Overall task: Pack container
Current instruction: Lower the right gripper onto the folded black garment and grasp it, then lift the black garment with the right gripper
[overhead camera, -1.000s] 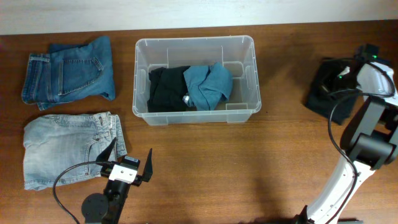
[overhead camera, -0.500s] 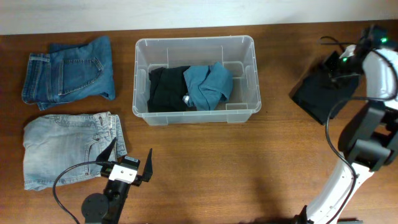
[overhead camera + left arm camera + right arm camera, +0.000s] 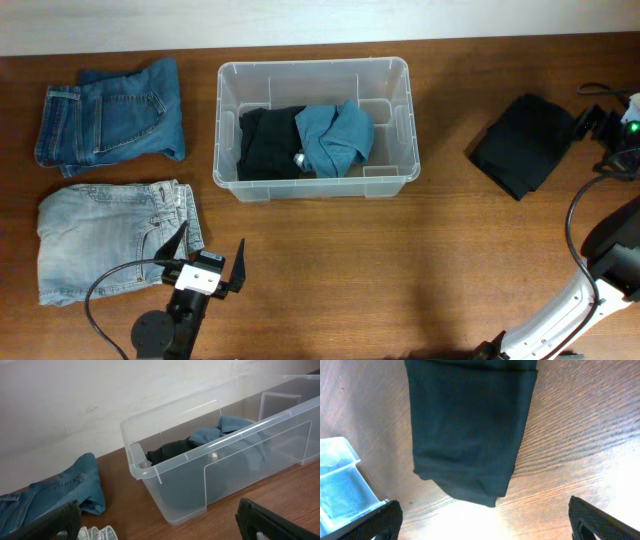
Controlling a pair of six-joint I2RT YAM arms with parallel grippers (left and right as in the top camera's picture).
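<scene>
At seven o'clock, the left arm (image 3: 152,330) has a round black base, white wrist block, tapered black fingers (image 3: 238,265) and looping black cable (image 3: 120,270). At four o'clock, the right arm (image 3: 565,310) is white, grey-jointed, green-lit.

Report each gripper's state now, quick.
Left gripper: open, holding nothing.
Right gripper: open, holding nothing, above the black garment.

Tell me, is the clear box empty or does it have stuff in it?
Not empty. The container holds black clothing and a blue garment.
</scene>
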